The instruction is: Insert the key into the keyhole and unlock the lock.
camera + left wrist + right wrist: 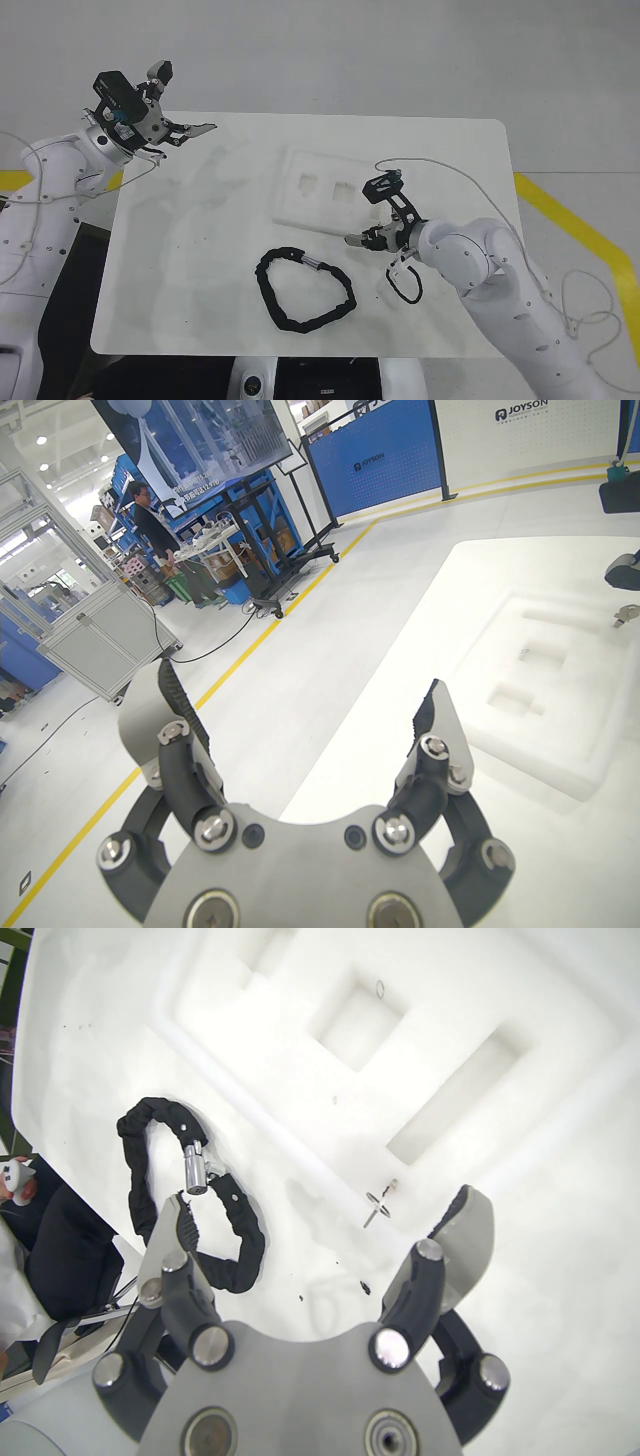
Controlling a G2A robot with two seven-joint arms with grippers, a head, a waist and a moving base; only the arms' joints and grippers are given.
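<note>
By the look of things, the task is at its very start and no step of it is done. The small silver metal key on its wire ring (376, 1212) lies loose at the near edge of the white foam tray with rectangular recesses (292, 207), just right of centre in the top view; whether it rests on the tray's rim or on the white table (180, 260) beside it cannot be told. The right gripper (322, 1220) is above the key with its fingers spread wide and nothing between them; seen from that arm's wrist camera, the key sits in the gap between the two fingertips, apart from both pads. The black fabric-sleeved chain lock (268, 290) lies in a closed loop in the lower middle of the top view, near the key but not touching it; its short chrome lock cylinder (194, 1172) joins the two ends of the chain, so the lock appears fastened, and nothing sits in the cylinder's end face. The left gripper (185, 100) is at the upper left of the top view, by the table's corner, well apart from key and lock; its fingers are likewise splayed and empty.

By judgement, everything is left to do: grasping the key; probably steadying the cylinder with the other arm; lining the blade up with the keyhole; pushing it in; turning it; and freeing the chain end.
</note>
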